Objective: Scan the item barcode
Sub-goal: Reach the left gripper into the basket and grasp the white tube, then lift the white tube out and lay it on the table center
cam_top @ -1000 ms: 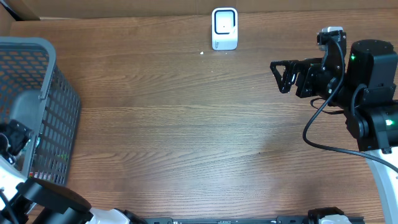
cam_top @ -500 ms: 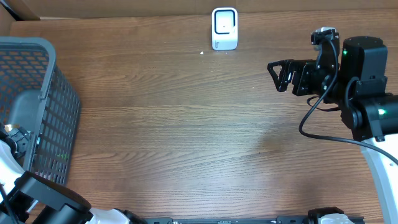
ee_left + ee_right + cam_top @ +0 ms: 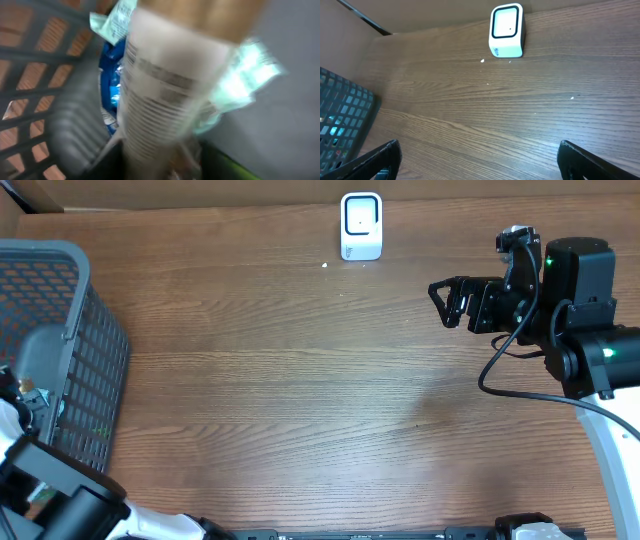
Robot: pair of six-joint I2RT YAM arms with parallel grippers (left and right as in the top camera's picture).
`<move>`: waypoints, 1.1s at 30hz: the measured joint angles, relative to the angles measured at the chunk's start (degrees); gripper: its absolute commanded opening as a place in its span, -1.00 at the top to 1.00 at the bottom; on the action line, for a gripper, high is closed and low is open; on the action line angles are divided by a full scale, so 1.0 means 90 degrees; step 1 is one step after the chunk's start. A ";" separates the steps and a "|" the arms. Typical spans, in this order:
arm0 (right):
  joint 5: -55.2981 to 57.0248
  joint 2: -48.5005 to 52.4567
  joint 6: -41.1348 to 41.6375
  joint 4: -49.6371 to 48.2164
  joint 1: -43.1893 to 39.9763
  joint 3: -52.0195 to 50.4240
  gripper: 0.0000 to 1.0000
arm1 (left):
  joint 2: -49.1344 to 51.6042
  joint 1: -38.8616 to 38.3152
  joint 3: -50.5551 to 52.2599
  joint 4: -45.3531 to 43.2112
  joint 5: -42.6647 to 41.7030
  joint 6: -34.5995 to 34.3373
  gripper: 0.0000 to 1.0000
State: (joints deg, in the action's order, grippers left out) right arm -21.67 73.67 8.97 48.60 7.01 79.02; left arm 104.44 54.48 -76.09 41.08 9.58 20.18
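1. The left tool (image 3: 167, 165) is down inside the grey mesh basket (image 3: 70, 330) at the left end of the brown wooden bench (image 3: 300, 400), close over a white printed packet (image 3: 160, 100). Blur hides whether it grips.
2. The right tool (image 3: 441, 301) hangs wide open and empty.
3. The white boxy scanner (image 3: 361, 225) stands well apart from the basket. Judging by this, lifting and scanning are still to do.

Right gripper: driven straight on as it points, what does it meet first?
The right gripper has bare table ahead; whether first in line is the table top or something beyond, such as the basket, can't be told, depth unclear. The scanner sits off that line.
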 measured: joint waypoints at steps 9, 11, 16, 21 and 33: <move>0.0000 0.0000 0.0000 0.0002 0.0000 0.0000 -1.00 | 0.0092 -0.0005 -0.0073 0.0044 0.0233 -0.0056 0.92; 0.0000 0.0000 -0.0002 0.0005 0.0000 0.0000 -1.00 | 0.0092 -0.0049 -0.0126 0.0151 0.0245 -0.0231 0.92; 0.0000 0.0000 0.0002 0.0005 0.0000 0.0000 -1.00 | 0.0066 -0.0272 -0.0748 0.1032 -0.0034 -0.0925 0.92; 0.0000 0.0000 0.0000 0.0000 0.0000 0.0000 -1.00 | -0.0301 -0.0874 -0.2404 0.1970 -0.0481 -0.1494 0.92; 0.0000 0.0000 -0.0002 0.0104 0.0000 0.0000 -1.00 | -0.2404 -0.3062 -0.4568 0.2297 -0.0809 -0.1722 0.91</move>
State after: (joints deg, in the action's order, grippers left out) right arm -21.67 73.67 8.95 49.54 7.01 79.02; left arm 82.81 26.92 -117.21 61.76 2.31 4.69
